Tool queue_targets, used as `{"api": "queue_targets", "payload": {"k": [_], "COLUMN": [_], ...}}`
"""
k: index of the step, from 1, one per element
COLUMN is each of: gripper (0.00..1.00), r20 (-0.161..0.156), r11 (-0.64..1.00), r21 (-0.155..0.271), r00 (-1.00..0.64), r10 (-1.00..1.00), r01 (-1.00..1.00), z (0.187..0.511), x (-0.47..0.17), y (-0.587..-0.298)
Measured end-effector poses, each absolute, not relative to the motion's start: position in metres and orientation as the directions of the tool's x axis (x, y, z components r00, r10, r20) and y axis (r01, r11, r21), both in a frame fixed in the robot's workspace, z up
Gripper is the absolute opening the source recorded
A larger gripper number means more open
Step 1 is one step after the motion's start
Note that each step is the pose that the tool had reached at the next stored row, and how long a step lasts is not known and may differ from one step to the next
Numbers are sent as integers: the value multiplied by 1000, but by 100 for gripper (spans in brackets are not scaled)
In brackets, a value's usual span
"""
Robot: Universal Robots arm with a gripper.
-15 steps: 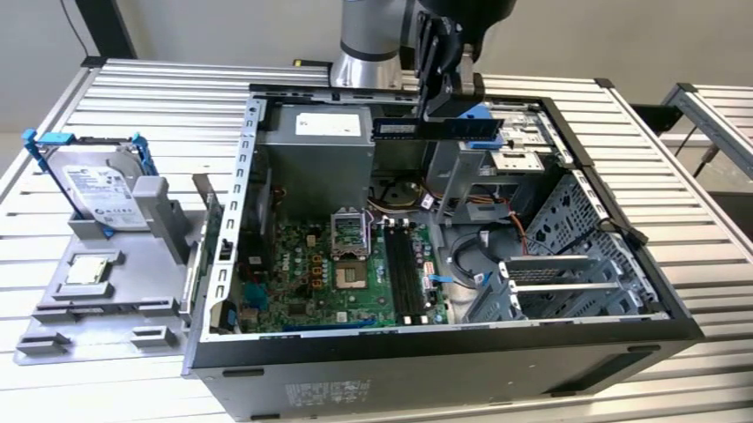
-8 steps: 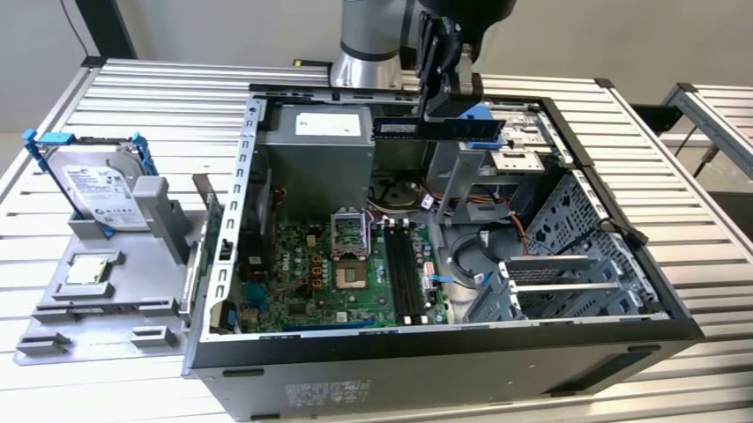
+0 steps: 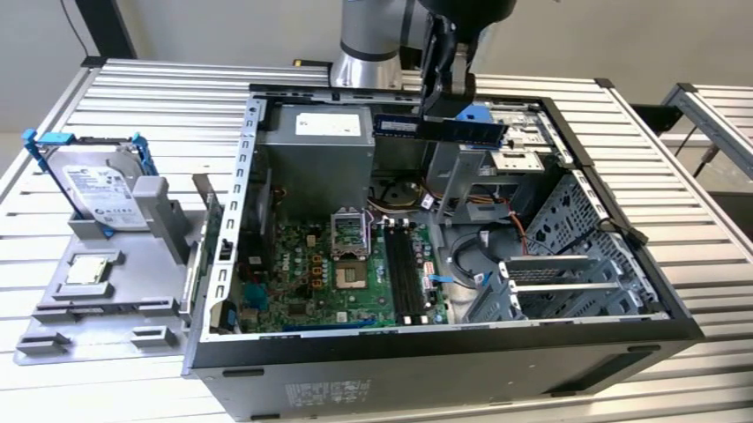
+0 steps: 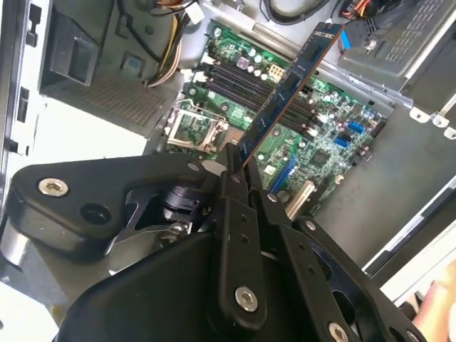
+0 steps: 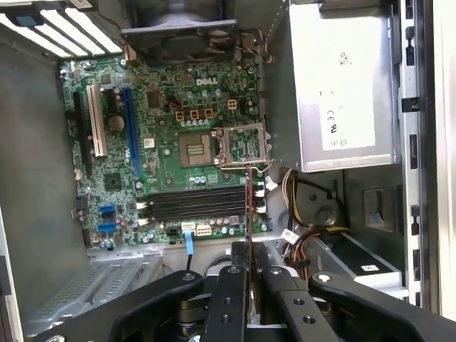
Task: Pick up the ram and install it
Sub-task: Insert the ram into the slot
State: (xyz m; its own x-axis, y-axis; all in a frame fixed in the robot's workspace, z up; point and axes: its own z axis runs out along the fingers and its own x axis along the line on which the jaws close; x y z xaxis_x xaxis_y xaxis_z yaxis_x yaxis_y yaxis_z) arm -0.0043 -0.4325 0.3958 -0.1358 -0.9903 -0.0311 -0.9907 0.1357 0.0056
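The ram (image 3: 442, 130) is held in the air above the open computer case (image 3: 471, 357), level, with its long edge roughly horizontal in the exterior view. It is well clear of the motherboard (image 3: 341, 282) below and is not yet seated. The gripper (image 4: 239, 165) has its jaws closed down to the stick's thickness, pinching its two flat faces, apparently near mid-length.

Handling, as a judgement: the stick is light, thin and stiff, but fragile. It should not sag in the grip, yet it would tolerate little twisting or side load. The flat faces near the upper edge look like the proper place to hold it, leaving the contact edge free.

The black slots (image 5: 196, 206) lie side by side on the motherboard, next to the processor socket (image 5: 242, 146) — all appear empty. The grey power supply (image 3: 316, 150) sits in the case corner beside the board.

Outside the case, at the exterior view's left, a hard drive (image 3: 100, 189) stands in a blue bracket on a grey stand (image 3: 130, 291).
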Motion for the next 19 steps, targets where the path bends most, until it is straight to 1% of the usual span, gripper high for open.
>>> {"api": "queue_targets", "payload": {"k": [6,19], "gripper": [0,0], "r20": [-31,-31], "r11": [149,349], "r21": [6,6], "r00": [-149,-349], "r10": [-988,-937], "r01": [-989,-937], "z": [396,396], "x": [-4,-4], "y": [-433,-433]}}
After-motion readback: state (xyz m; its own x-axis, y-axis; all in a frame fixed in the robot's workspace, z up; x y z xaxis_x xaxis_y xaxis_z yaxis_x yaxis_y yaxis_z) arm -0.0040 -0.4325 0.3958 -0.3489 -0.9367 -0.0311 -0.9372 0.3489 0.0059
